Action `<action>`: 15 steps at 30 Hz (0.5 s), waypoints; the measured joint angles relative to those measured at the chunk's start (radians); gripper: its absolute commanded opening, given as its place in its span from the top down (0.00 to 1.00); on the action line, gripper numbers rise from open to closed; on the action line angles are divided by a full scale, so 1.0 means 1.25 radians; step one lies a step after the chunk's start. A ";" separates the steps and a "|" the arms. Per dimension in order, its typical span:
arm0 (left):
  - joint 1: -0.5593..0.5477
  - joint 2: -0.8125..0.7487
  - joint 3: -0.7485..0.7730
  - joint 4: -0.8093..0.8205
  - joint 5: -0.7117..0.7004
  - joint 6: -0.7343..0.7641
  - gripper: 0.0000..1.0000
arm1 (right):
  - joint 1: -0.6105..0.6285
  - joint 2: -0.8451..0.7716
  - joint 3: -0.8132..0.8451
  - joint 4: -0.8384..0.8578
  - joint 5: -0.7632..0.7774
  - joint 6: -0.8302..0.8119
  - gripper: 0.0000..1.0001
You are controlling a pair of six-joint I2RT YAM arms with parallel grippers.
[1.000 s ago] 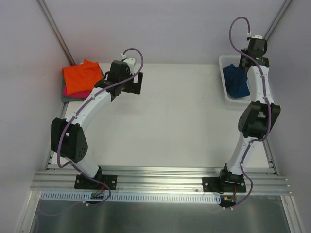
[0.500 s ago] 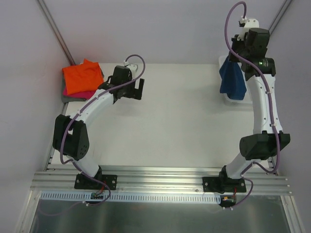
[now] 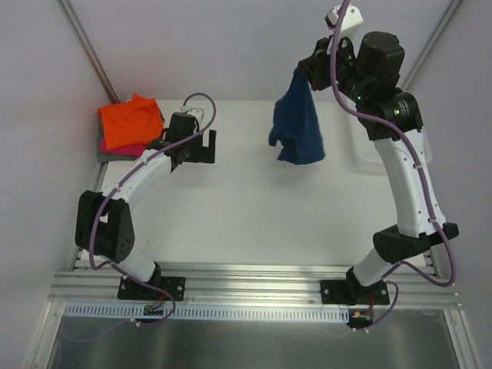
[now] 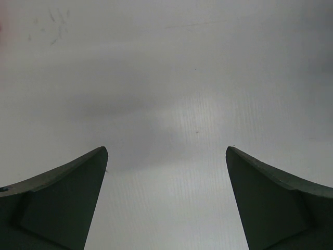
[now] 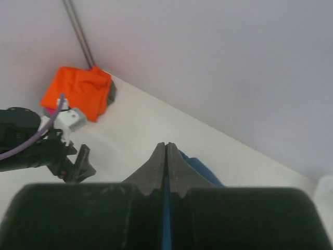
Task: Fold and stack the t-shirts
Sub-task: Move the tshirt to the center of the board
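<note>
Right gripper (image 3: 302,71) is shown raised high above the far right part of the table (image 3: 254,215), its two fingers pressed flat together on the upper edge of the navy blue t-shirt (image 3: 298,123). In the right wrist view a thin strip of blue cloth is seen pinched between the closed fingertips. The garment is held clear of the table and hangs bunched and unfolded below the grip, narrow at the top and wider at the bottom; its chest print cannot be made out. It is seen left of the white basket (image 3: 358,154), which stands at the far right edge, partly hidden by the right arm.

Left gripper (image 3: 206,146) is held over the far left part of the table with its fingers (image 4: 78,177) spread wide apart and nothing between them; in the left wrist view only bare table surface is seen in the gap.

A stack of folded shirts lies at the far left corner, just left of the left gripper and apart from it. The orange t-shirt (image 3: 131,121) is on top, the pink t-shirt (image 3: 127,148) shows beneath its near edge, and the grey t-shirt (image 3: 101,153) lies at the bottom, only a sliver being visible.
</note>
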 measured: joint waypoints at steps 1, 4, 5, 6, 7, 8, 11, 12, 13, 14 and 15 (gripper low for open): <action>0.014 -0.013 -0.007 0.000 -0.005 -0.005 0.01 | 0.021 0.004 0.024 0.005 -0.004 0.000 0.99; 0.068 -0.051 -0.020 0.000 -0.014 -0.021 0.01 | 0.075 0.009 0.075 0.021 -0.010 0.000 0.99; 0.082 -0.060 -0.024 0.000 -0.016 -0.024 0.01 | 0.098 0.010 0.089 0.025 -0.010 -0.001 0.99; 0.105 -0.072 -0.031 0.000 -0.016 -0.027 0.01 | 0.117 0.012 0.100 0.029 -0.010 -0.006 0.99; 0.124 -0.084 -0.037 -0.001 -0.017 -0.031 0.01 | 0.132 0.011 0.102 0.035 -0.009 -0.011 0.85; 0.141 -0.095 -0.043 -0.001 -0.018 -0.034 0.01 | 0.145 0.007 0.090 0.045 -0.006 -0.016 0.68; 0.173 -0.116 -0.051 -0.004 -0.023 -0.036 0.01 | 0.148 -0.055 -0.063 0.097 0.027 -0.049 0.03; 0.181 -0.123 -0.051 -0.004 -0.023 -0.036 0.01 | 0.134 -0.081 -0.136 0.112 0.042 -0.062 0.03; 0.183 -0.128 -0.051 -0.004 -0.024 -0.036 0.01 | 0.116 -0.104 -0.204 0.115 0.053 -0.070 0.03; 0.186 -0.133 -0.051 -0.004 -0.023 -0.036 0.01 | 0.095 -0.119 -0.259 0.110 0.060 -0.073 0.03; 0.189 -0.138 -0.051 -0.004 -0.022 -0.036 0.01 | 0.074 -0.127 -0.306 0.095 0.069 -0.070 0.03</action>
